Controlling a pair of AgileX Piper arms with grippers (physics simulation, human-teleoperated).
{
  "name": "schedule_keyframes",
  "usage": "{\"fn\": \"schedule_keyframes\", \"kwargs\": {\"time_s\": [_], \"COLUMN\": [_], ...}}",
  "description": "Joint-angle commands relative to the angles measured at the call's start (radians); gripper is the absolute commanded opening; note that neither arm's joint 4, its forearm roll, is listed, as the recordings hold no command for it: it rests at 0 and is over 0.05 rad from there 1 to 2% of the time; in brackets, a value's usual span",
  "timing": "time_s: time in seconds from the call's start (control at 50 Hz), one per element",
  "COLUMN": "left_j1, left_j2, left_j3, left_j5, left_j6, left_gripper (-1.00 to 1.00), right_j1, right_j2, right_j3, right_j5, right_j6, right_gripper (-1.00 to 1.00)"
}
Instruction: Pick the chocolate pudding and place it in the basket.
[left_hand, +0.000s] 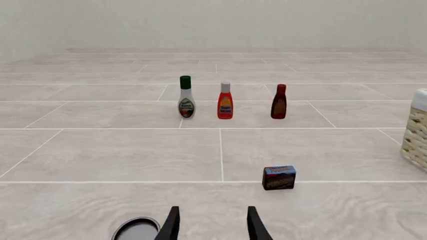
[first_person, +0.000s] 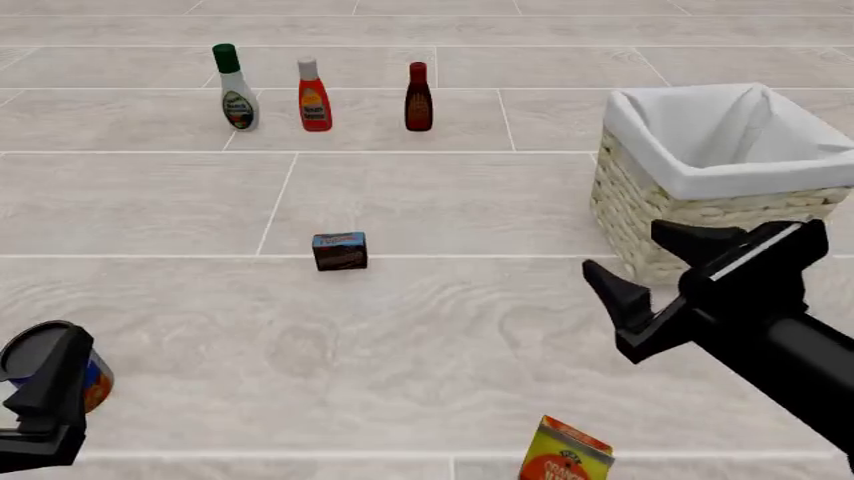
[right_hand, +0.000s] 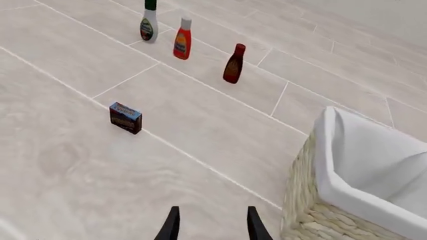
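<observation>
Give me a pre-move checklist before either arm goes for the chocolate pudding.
1. Chocolate pudding lying free on the table, nothing touching it: ok.
2. Right gripper open and empty: ok.
3. Left gripper open: ok.
4. Basket upright, its lining showing nothing inside: ok.
5. Path from pudding to basket free of the three bottles: ok.
6. Can beside left gripper, touching or not: cannot tell.

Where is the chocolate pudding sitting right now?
In the front view the chocolate pudding stands alone on the table, left of centre, nearer than the three bottles and well left of the basket; neither hand touches it.
</observation>
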Motion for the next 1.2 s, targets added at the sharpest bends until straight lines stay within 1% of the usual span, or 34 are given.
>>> {"fn": "schedule_keyframes", "kwargs": {"time_s": [0.02,0.08,0.1,0.12,0.24,0.26,0.3,0.46,0.48,0.5,0.52,0.54,0.64,0.66,0.78,0.84,0.9,0.96,0.98,1.02,1.08,1.16,1.2], "left_j1": [0.000,0.000,0.000,0.000,0.000,0.000,0.000,0.000,0.000,0.000,0.000,0.000,0.000,0.000,0.000,0.000,0.000,0.001,0.000,0.000,0.000,0.000,0.000], "left_j2": [-0.004,0.000,-0.004,-0.005,-0.001,-0.003,-0.003,-0.004,-0.004,-0.002,-0.004,-0.004,-0.004,-0.001,-0.004,-0.004,-0.004,-0.002,-0.004,-0.003,-0.004,-0.004,-0.004], "left_j3": [0.002,0.003,0.003,0.002,0.001,0.001,0.001,0.001,0.001,0.002,0.002,0.001,0.002,0.002,0.002,0.001,0.002,0.003,0.002,0.002,0.001,0.001,0.002], "left_j5": [-0.003,0.000,-0.003,-0.001,0.004,0.002,0.001,0.001,0.002,0.003,0.001,0.001,0.001,0.003,0.000,0.001,0.000,0.002,0.001,0.002,0.002,0.002,0.001], "left_j6": [0.002,-0.001,0.002,0.002,-0.002,0.000,0.000,0.001,0.000,-0.001,0.000,0.001,0.001,-0.002,0.000,0.001,0.001,-0.001,0.000,0.000,0.000,0.000,0.000], "left_gripper": [1.00,1.00,1.00,1.00,1.00,1.00,1.00,1.00,1.00,1.00,1.00,1.00,1.00,1.00,1.00,1.00,1.00,1.00,1.00,1.00,1.00,1.00,1.00], "right_j1": [0.049,0.062,0.063,0.061,0.078,0.077,0.085,0.094,0.095,0.101,0.103,0.110,0.122,0.125,0.135,0.148,0.167,0.167,0.167,0.168,0.161,0.184,0.191], "right_j2": [0.118,0.144,0.158,0.166,0.241,0.259,0.278,0.349,0.357,0.372,0.377,0.392,0.431,0.448,0.506,0.537,0.565,0.580,0.599,0.606,0.629,0.646,0.667], "right_j3": [-0.109,-0.143,-0.152,-0.171,-0.228,-0.237,-0.260,-0.350,-0.359,-0.372,-0.382,-0.396,-0.447,-0.456,-0.529,-0.546,-0.577,-0.589,-0.612,-0.626,-0.646,-0.686,-0.706], "right_j5": [0.038,0.060,0.063,0.074,0.102,0.103,0.118,0.169,0.175,0.184,0.190,0.200,0.233,0.239,0.282,0.300,0.321,0.326,0.339,0.347,0.353,0.384,0.395], "right_j6": [-0.032,-0.048,-0.070,-0.065,-0.103,-0.118,-0.119,-0.157,-0.163,-0.181,-0.181,-0.198,-0.211,-0.225,-0.255,-0.296,-0.309,-0.326,-0.340,-0.344,-0.398,-0.400,-0.411], "right_gripper": [1.00,1.00,1.00,1.00,1.00,1.00,1.00,1.00,1.00,1.00,1.00,1.00,1.00,1.00,1.00,1.00,1.00,1.00,1.00,1.00,1.00,1.00,1.00]}}
